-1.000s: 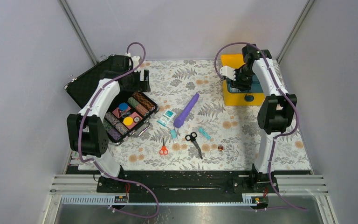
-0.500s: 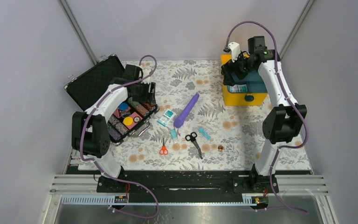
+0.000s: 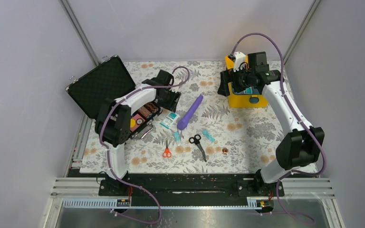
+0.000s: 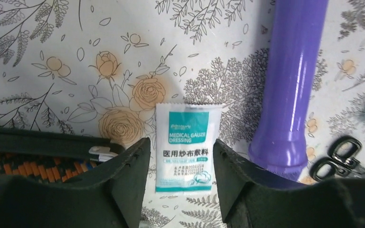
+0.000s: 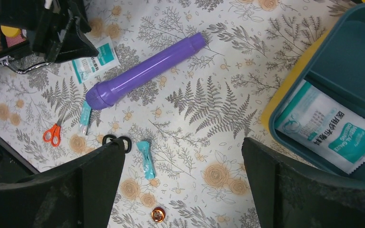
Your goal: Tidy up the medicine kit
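I judge the job barely begun. The medicine kit [image 3: 240,100] stands open at the far right of the surface [image 3: 266,142], and in my right wrist view its teal tray holds one gauze packet [image 5: 332,130], lying flat in a compartment. That is the only thing I can see packed.

The rest is loose on the floral cloth:
- a second gauze packet [image 4: 185,152]
- a long purple cylinder [image 4: 292,80] just beside it
- black scissors [image 3: 198,143]
- orange-handled scissors [image 3: 167,152]
- two small teal pieces [image 3: 208,136]
- a tiny copper-coloured round thing [image 3: 225,150]

At the left the black case [image 3: 95,88] of coloured rolls lies open. I take it as no part of this job.

My right pincer [image 5: 183,147] is spread wide and carries nothing, hanging over the cloth just beside the kit's near-left corner. My left pincer [image 4: 180,142] has its fingers about halfway apart, one on each side of the loose gauze packet. The packet lies flat below them, and I see no contact, so I count it as not gripped.

That packet looks like the piece in hand. After it, every other loose item has to cross to the kit, and the lid needs closing.
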